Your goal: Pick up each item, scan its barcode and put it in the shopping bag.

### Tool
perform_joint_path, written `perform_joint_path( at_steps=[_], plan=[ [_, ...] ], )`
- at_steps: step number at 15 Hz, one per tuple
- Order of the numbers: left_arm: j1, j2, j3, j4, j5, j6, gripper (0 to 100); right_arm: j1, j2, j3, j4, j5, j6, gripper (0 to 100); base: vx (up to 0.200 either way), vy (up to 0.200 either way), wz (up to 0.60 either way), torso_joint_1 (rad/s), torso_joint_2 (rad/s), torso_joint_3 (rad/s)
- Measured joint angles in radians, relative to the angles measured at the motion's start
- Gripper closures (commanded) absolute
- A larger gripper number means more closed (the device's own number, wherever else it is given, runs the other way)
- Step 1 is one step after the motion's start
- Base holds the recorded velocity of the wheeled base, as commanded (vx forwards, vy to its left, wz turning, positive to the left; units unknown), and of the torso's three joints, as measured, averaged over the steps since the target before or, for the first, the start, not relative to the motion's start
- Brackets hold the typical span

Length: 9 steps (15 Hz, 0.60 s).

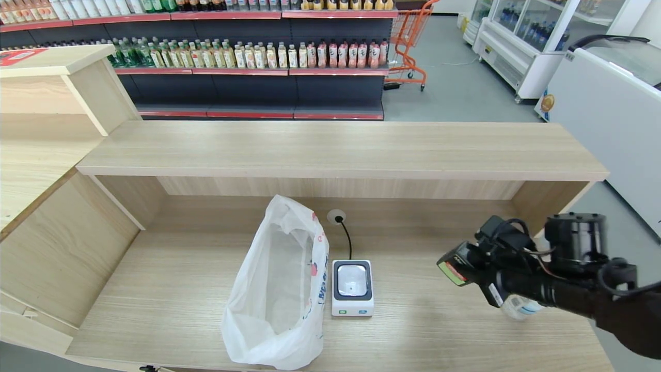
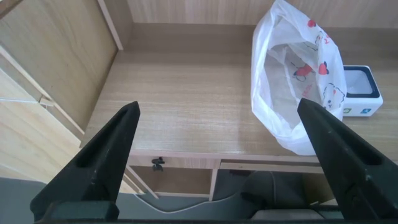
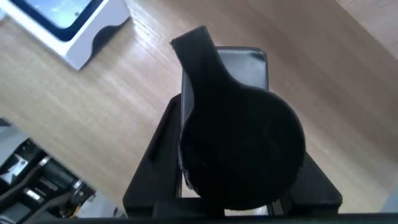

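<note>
Wooden counter — shopping bag just beside scanner; left fingers spread wide.

Wooden checkout counter. Behind the counter: store shelving stocked with bottled drinks and an orange shopping trolley. Right of the counter: a white chest freezer.

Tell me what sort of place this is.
Most likely a small supermarket checkout. Shelves of bottled drinks line the back, with an orange cart and glass-door fridges nearby, and a scanner sits beside a plastic bag on the wooden counter.
</note>
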Motion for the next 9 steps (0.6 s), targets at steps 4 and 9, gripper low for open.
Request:
perform_joint_path(
  at_steps=[4,9],
  plan=[
    [0.0,0.0,0.0,0.0,0.0,0.0,0,-0.007,-0.161,0.159,-0.226,0.082,-0.159,100,0.0,0.0,0.0,0.0,0.0,0.0],
    [0.0,0.0,0.0,0.0,0.0,0.0,0,-0.011,-0.187,0.194,-0.295,0.626,-0.829,100,0.0,0.0,0.0,0.0,0.0,0.0]
  ],
)
